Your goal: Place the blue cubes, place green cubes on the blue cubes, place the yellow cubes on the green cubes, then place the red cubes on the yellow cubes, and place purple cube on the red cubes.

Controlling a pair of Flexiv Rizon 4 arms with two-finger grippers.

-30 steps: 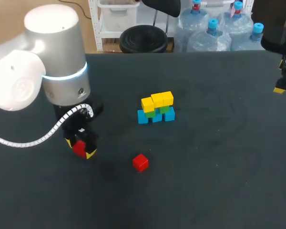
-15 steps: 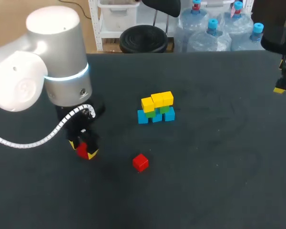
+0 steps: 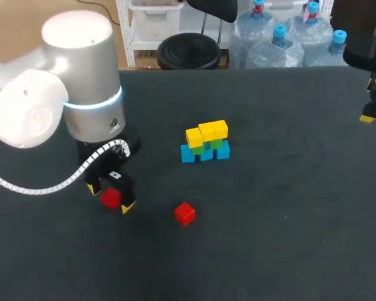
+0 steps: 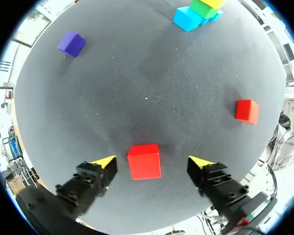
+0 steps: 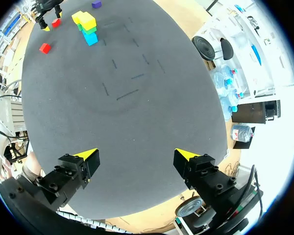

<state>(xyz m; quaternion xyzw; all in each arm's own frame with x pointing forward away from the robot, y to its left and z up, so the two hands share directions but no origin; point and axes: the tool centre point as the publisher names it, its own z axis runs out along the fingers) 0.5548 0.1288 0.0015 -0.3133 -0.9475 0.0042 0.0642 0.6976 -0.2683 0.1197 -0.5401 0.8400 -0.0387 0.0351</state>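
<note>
My left gripper [image 3: 110, 197] stands open around a red cube [image 3: 111, 198] that rests on the black table at front left. In the left wrist view this red cube [image 4: 144, 161] lies between the spread fingers of the left gripper [image 4: 153, 161], with a gap on each side. A second red cube [image 3: 184, 213] [image 4: 247, 110] lies to its right. At mid-table, blue cubes [image 3: 205, 153] carry green cubes [image 3: 207, 146] and yellow cubes [image 3: 207, 132]. The purple cube [image 4: 71, 44] lies ahead of the left gripper. My right gripper [image 5: 136, 155] hangs open and empty at the far right [image 3: 368, 116].
The left arm's big white joint [image 3: 75, 81] looms over the table's left side and hides the purple cube in the head view. The right wrist view shows the cube stack [image 5: 86, 23] far off across bare black table [image 5: 137, 88].
The left gripper's fingers have spread wider apart around the red cube and shifted slightly right. The right arm has not moved.
</note>
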